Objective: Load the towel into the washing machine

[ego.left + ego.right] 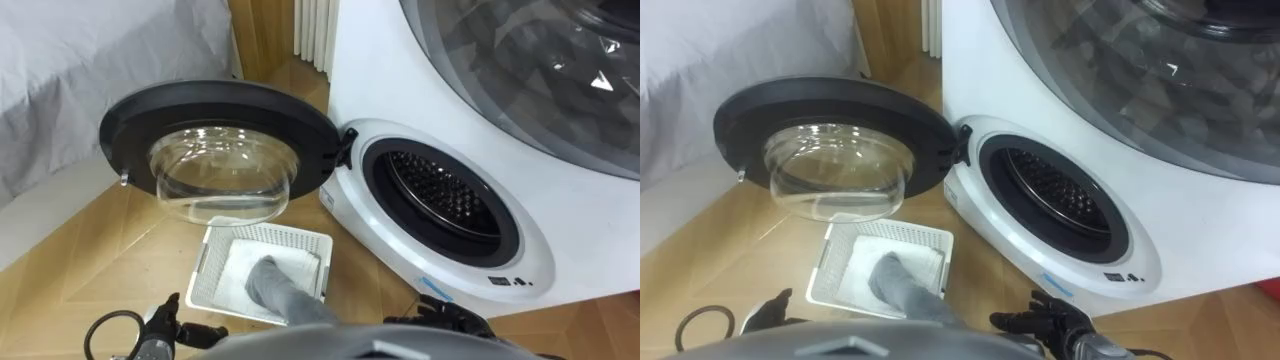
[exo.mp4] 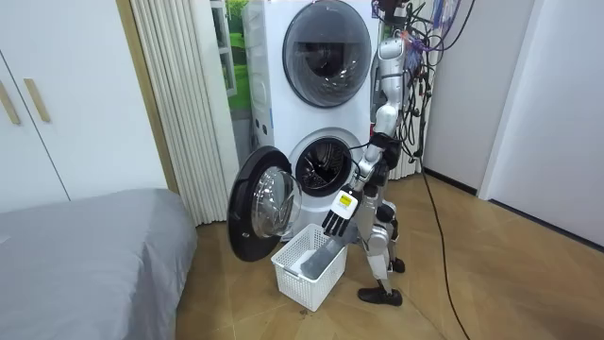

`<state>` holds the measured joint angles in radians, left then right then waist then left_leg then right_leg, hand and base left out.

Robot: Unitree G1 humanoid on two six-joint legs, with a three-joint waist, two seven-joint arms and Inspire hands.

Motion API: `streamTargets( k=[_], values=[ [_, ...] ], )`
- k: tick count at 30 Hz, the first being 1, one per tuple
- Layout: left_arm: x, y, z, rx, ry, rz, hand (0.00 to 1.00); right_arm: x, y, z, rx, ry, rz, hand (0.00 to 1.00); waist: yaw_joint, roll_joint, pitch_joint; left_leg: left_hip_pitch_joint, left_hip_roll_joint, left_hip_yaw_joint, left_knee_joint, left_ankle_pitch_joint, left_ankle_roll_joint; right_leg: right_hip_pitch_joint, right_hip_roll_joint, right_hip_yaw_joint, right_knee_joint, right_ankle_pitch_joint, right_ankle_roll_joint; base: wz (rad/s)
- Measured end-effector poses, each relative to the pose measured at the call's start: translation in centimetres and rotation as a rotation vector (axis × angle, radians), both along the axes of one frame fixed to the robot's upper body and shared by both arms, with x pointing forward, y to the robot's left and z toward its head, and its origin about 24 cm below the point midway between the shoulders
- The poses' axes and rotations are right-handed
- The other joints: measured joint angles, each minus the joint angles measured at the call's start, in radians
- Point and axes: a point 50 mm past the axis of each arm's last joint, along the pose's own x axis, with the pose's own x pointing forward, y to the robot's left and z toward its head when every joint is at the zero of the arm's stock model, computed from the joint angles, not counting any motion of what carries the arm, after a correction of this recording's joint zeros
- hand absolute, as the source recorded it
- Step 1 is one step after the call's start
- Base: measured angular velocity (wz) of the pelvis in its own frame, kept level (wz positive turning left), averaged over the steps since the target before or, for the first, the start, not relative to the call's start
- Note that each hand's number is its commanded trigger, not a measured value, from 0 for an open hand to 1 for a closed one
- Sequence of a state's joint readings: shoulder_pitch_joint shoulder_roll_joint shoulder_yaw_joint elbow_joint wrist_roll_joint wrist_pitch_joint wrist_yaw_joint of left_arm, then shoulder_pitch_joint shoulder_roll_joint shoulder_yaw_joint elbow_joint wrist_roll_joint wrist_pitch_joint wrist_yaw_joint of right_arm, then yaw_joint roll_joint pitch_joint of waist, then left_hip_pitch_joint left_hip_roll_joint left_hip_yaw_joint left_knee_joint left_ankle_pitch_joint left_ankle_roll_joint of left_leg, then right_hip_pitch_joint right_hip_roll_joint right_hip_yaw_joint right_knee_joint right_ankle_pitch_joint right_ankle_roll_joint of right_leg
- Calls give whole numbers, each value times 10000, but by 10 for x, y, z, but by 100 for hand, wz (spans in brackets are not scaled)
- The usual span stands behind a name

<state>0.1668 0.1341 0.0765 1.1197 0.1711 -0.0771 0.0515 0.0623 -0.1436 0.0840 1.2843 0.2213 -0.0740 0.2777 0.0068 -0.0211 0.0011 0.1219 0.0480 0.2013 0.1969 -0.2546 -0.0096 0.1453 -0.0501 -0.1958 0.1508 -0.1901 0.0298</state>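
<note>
While the crumpled grey towel [image 1: 272, 282] lies in the white slotted plastic basket [image 1: 205, 268], the left hand [image 1: 172, 322] and right hand [image 1: 1040, 322] hang near it, fingers apart and empty. A careless lift could catch the towel on the open black-rimmed round glass door [image 1: 215, 110] overhanging the basket's far edge.

arms: silver-grey | left hand [image 1: 180, 320], right hand [image 1: 1040, 322]: black (both) | feet: black

Obs. 1: the towel [image 1: 282, 290] has its near end under the robot's chest, but the basket's near rim stays in view, crossed by the towel. You can't see where the towel ends.

Obs. 2: left hand [image 1: 168, 315] and right hand [image 1: 1040, 322] are cut by the bottom edge.

Obs. 3: the upper door [image 1: 540, 60] is cropped at the top.

Obs. 4: the drum [image 1: 440, 195] is dark inside, so its contents are unreadable.
</note>
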Motion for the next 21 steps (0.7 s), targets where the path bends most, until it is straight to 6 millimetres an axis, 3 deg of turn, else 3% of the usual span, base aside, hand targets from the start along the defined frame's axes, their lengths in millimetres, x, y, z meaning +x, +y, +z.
streamTargets(
  k=[16,21],
  values=[
    [8,-5,1,646,-193,-907,0,5,-1,1,-150,-214,329,0,-49,179,-7,-404,-5,-131,116,4,4,-366,-21,-110,22,0,0,2],
    [41,-12,5,1178,-853,-2278,0,24,1,3,-295,-298,1129,0,-52,186,37,-1214,-18,-217,403,60,64,-1119,-85,-168,256,12,-21,4]
  ],
)
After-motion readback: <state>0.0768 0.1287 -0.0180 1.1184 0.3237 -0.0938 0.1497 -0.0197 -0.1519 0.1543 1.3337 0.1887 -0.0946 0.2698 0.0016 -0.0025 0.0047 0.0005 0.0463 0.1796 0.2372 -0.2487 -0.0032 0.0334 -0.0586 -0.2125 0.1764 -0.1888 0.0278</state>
